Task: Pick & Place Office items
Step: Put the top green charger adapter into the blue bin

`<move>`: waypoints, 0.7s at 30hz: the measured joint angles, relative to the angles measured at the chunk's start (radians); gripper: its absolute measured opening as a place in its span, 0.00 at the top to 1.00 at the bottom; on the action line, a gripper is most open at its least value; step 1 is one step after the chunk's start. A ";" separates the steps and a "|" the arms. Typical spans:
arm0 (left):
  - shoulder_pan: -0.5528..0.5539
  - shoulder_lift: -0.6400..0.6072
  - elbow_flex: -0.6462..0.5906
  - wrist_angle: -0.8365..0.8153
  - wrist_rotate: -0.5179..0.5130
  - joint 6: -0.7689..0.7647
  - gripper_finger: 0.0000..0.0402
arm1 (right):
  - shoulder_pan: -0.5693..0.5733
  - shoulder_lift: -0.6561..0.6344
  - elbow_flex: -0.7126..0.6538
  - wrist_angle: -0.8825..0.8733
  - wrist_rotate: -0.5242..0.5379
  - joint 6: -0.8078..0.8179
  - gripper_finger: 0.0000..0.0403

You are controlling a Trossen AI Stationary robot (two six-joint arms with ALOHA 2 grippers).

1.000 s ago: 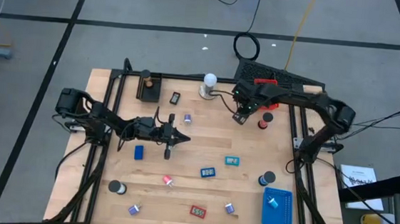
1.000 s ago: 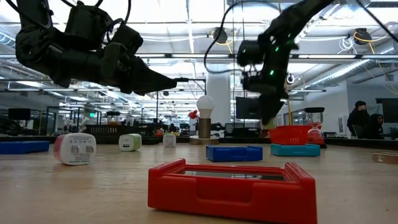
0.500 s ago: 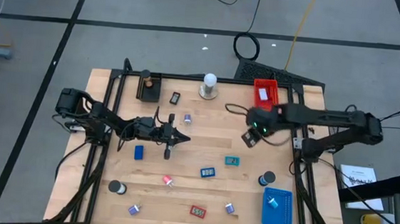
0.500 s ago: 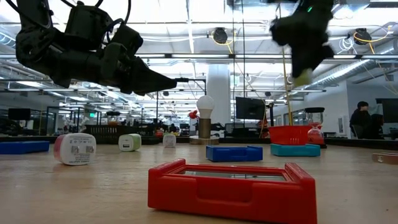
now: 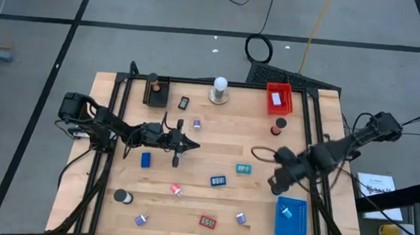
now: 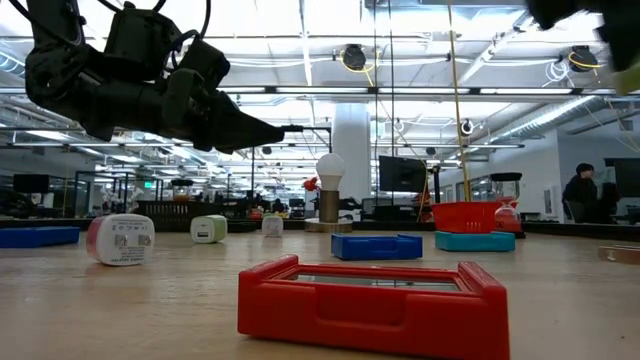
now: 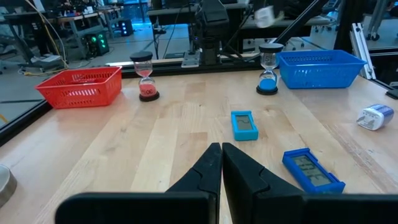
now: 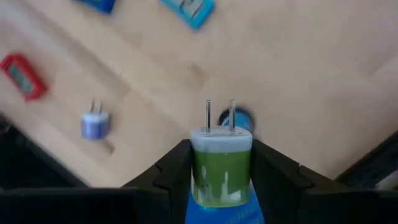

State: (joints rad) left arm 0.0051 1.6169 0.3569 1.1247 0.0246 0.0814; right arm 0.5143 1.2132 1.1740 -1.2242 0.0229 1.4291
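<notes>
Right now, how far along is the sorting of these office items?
Early. Done: one white piece in the red tray, one blue piece in the blue tray. In hand: the right gripper carries a green plug near the blue tray. Left: about ten pieces scattered on the table; the left gripper hangs shut, empty.

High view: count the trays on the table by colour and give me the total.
red tray: 1
blue tray: 1
black tray: 1
Total: 3
</notes>
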 joint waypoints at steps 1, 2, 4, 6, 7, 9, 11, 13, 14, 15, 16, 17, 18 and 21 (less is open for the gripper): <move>0.000 0.000 0.000 -0.001 0.000 0.000 0.95 | 0.035 0.003 0.000 0.001 0.000 0.032 0.67; 0.000 0.000 0.000 -0.001 0.000 0.000 0.95 | 0.068 0.007 0.000 0.001 0.001 0.060 0.67; 0.000 0.000 0.000 -0.003 0.000 0.000 0.95 | 0.130 0.016 0.000 0.000 0.002 0.110 0.67; 0.000 0.000 0.000 -0.003 0.000 0.000 0.95 | 0.187 0.025 0.000 0.000 0.006 0.158 0.67; 0.000 0.000 0.000 -0.003 0.000 0.000 0.95 | 0.214 0.031 0.000 0.000 0.010 0.179 0.67; 0.000 0.000 0.000 -0.003 0.000 0.000 0.95 | 0.268 0.048 0.000 0.000 0.048 0.222 0.67; 0.000 0.000 0.000 -0.004 0.000 0.000 0.95 | 0.319 0.068 0.000 0.000 0.092 0.272 0.67; 0.000 0.000 0.000 -0.007 0.000 0.000 0.95 | 0.365 0.099 0.000 0.000 0.116 0.305 0.67; 0.000 0.000 0.000 -0.008 0.000 0.000 0.95 | 0.385 0.117 0.000 -0.001 0.119 0.318 0.67; 0.000 0.000 0.000 -0.008 0.000 0.000 0.95 | 0.404 0.134 0.000 0.001 0.122 0.332 0.67; 0.000 0.000 0.000 -0.008 0.000 0.000 0.95 | 0.419 0.150 0.000 0.001 0.121 0.344 0.67; 0.000 0.000 0.000 -0.008 0.000 0.000 0.95 | 0.432 0.165 0.000 0.001 0.114 0.353 0.67; 0.000 0.000 0.000 -0.008 0.000 0.000 0.95 | 0.442 0.180 0.000 -0.001 0.111 0.359 0.67; 0.000 0.000 0.000 -0.008 0.000 0.000 0.95 | 0.456 0.224 0.000 0.001 0.108 0.365 0.67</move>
State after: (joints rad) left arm 0.0051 1.6169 0.3569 1.1168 0.0246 0.0810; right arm 0.9706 1.4371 1.1744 -1.2235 0.1306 1.7937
